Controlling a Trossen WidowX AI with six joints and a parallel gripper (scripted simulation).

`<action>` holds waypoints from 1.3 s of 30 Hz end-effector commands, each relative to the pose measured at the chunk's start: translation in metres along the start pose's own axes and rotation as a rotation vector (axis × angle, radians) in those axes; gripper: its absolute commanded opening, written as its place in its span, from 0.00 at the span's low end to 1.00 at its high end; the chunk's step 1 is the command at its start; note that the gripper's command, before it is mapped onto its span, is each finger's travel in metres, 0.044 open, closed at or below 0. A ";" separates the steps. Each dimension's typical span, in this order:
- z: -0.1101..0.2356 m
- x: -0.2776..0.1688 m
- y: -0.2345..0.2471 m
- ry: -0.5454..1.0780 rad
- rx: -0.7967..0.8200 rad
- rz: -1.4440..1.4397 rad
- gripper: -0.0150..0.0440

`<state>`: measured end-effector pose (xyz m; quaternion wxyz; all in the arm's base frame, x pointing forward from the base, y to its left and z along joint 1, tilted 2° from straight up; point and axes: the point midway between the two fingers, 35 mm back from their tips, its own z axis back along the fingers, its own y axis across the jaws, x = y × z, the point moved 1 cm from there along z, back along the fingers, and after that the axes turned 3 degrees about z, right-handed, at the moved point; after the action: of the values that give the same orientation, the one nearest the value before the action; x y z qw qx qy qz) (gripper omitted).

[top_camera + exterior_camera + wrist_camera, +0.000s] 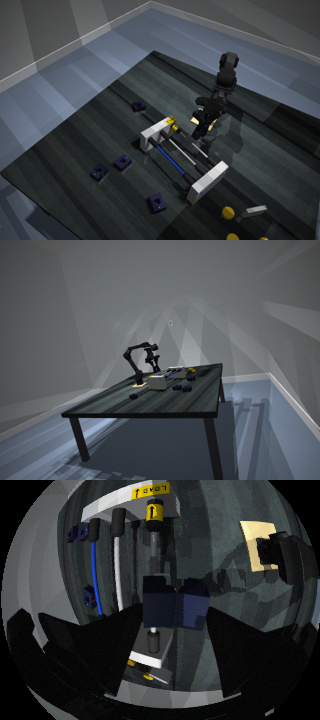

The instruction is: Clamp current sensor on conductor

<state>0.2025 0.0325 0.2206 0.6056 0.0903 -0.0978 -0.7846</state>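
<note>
My gripper [200, 129] [155, 367] [175, 610] is shut on the dark blue split-core sensor [200, 133] [156, 368] [175, 602] and holds it off the table, over the outermost grey conductor [199, 149] [158, 547]. That conductor carries a yellow sleeve [175, 127] [155, 511] at the end by the yellow LOAD marker [170, 120] [152, 491]. In the wrist view the conductor runs straight under the sensor. Whether the sensor's jaws surround it is hidden. The arrow on the sensor is not visible.
Two white end blocks [154, 135] [208, 180] carry two more conductors, blue [170, 161] and white [182, 152]. Other dark blue sensors [139, 106] [122, 161] [97, 171] lie on the table. Yellow discs [227, 213] and a grey bar [254, 209] lie at the near right.
</note>
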 end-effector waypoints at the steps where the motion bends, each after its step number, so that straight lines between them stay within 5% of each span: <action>1: -0.003 -0.001 0.012 0.000 0.017 0.004 0.25; 39: -0.063 -0.002 0.031 0.000 0.020 0.004 0.25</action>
<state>0.2474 0.0242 0.1741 0.6044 0.0969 -0.1078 -0.7834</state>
